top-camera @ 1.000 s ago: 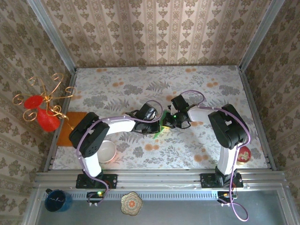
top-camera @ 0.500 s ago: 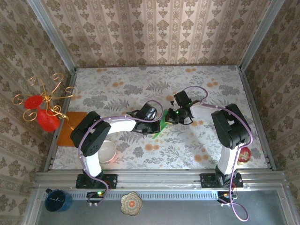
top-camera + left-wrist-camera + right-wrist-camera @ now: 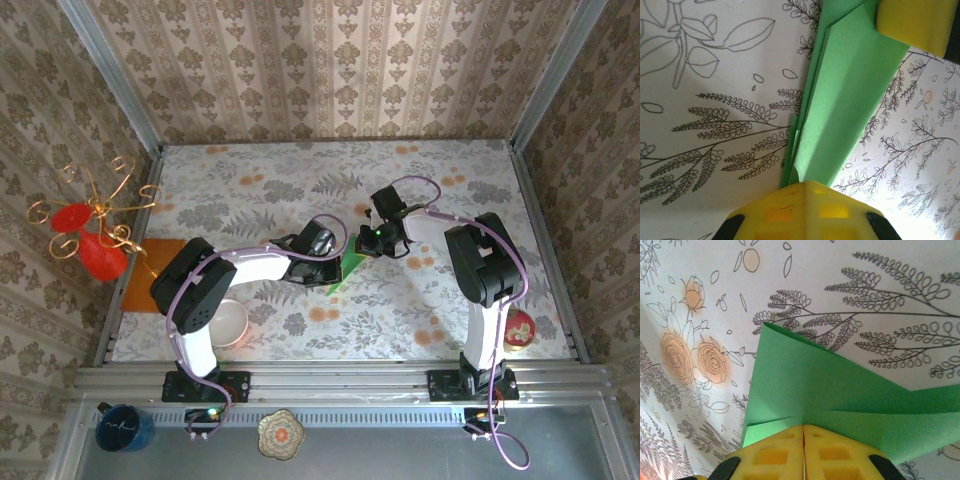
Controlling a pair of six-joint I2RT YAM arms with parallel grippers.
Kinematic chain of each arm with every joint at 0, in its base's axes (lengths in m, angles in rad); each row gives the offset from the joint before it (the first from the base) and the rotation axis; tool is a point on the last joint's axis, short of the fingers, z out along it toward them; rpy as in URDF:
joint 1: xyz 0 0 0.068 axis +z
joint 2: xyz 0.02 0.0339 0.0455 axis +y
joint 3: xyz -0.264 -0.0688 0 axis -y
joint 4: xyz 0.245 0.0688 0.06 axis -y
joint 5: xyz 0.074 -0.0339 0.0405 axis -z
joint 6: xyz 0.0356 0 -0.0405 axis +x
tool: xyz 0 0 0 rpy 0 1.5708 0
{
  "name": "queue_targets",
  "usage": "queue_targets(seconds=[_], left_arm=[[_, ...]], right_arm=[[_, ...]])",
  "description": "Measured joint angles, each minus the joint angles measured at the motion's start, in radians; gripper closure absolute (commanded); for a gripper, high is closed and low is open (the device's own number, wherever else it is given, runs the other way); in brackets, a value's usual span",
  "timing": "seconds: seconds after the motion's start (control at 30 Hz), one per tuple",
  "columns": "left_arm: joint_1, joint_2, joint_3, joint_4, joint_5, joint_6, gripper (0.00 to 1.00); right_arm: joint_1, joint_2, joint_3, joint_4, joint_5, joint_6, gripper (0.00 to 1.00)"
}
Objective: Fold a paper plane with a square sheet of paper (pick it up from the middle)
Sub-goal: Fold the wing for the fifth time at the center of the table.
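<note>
Since a second back, right tool [image 3: 803, 430] nudged toward table's [image 3: 250, 180] far edge. It and left tool [image 3: 805, 186] both press down on the paper plane [image 3: 850, 95]. Mostly folded, final creases probably left.

I record the paper plane [image 3: 850, 100] as plain bright green. Table cover [image 3: 250, 180]: pale, grey ferns, orange blossoms. Right gripper [image 3: 803, 431]: yellow. Walls [image 3: 330, 60]: beige striped damask. Flat sheet [image 3: 140, 287]: orange.

From above, my left tool [image 3: 335, 262] and right tool [image 3: 360, 254] cover much of the paper plane [image 3: 345, 272]; its folds are too small to read. In my right wrist view its right end is cut off.
</note>
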Motion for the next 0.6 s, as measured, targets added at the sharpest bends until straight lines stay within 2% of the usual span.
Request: queue_targets(seconds=[0.37, 0.6], left_arm=[[0.000, 0.006, 0.088, -0.024, 0.004, 0.010, 0.99], [0.000, 0.085, 0.148, -0.013, 0.000, 0.004, 1.00]], right_arm=[[0.000, 0.005, 0.005, -0.004, 0.002, -0.011, 0.90], [-0.001, 0.005, 0.005, -0.004, -0.002, -0.011, 0.90]])
